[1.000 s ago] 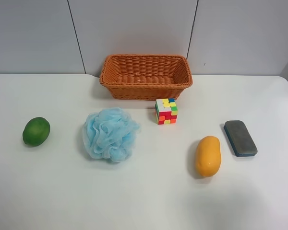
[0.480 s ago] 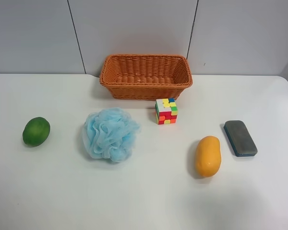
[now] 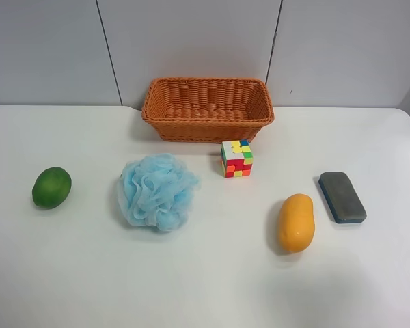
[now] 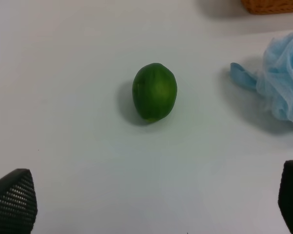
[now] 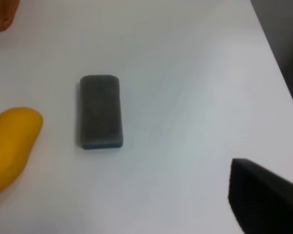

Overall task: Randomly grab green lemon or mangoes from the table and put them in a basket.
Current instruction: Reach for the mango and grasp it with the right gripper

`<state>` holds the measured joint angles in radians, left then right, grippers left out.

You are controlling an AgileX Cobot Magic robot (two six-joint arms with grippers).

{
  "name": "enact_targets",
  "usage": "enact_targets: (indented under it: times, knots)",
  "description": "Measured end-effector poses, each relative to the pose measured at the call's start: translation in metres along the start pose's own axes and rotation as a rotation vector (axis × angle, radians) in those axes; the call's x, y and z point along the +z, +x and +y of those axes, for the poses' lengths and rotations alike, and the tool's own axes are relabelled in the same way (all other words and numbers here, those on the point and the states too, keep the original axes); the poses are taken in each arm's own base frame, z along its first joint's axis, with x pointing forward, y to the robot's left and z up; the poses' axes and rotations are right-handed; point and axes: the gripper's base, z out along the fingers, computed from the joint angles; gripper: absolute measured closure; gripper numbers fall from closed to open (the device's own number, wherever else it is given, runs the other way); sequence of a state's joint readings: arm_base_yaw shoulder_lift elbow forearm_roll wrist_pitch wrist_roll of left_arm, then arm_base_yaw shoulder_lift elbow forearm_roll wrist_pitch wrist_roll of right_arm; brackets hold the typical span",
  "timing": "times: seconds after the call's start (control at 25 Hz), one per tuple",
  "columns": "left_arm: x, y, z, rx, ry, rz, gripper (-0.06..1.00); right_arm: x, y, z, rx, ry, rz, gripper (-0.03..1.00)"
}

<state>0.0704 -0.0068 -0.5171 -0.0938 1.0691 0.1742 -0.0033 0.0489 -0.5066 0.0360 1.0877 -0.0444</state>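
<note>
1. Lemon [image 3: 52,187], a smooth dark-green oval, lies alone at the table's [image 3: 205,287] left. It is not in the left gripper [image 4: 151,202], whose jaws are spread wide.
2. Pouf [image 3: 157,191] lies between lemon and basket [image 3: 207,109], so a low carry might snag it.
3. Mango [image 3: 296,223], glossy orange-yellow, lies near the eraser [image 3: 342,197]. Right gripper [image 5: 259,195] shows one finger, so I cannot tell its jaws.

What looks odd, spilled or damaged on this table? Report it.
Nothing stands out. The basket stands upright and empty. The lemon, mango, pouf, cube and grey block each lie apart on the table, intact, with nothing spilled.
</note>
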Motion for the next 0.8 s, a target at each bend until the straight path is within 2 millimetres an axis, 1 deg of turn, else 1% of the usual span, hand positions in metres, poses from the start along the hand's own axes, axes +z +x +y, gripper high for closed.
enact_targets:
  times: [0.08,0.16,0.32,0.48,0.56,0.68,0.8]
  knots:
    - [0.000,0.000,0.000,0.000,0.000,0.000,-0.05,0.001,-0.013,0.000,0.004,-0.007,0.047,-0.02]
    - [0.000,0.000,0.000,0.000,0.000,0.000,-0.05,0.005,-0.032,0.000,0.009,-0.015,0.097,-0.02]
    - [0.000,0.000,0.000,0.000,0.000,0.000,-0.05,0.019,-0.068,0.003,0.014,-0.066,0.191,-0.02]
    - [0.000,0.000,0.000,0.000,0.000,0.000,-0.05,0.049,-0.096,0.009,-0.020,-0.121,0.316,-0.02]
    - [0.000,0.000,0.000,0.000,0.000,0.000,-0.05,0.069,-0.108,0.015,-0.044,-0.155,0.386,-0.02]
    - [0.000,0.000,0.000,0.000,0.000,0.000,-0.05,0.099,-0.117,0.030,-0.072,-0.196,0.498,-0.02]
    - [0.000,0.000,0.000,0.000,0.000,0.000,-0.05,0.130,-0.118,0.048,-0.072,-0.215,0.607,-0.02]
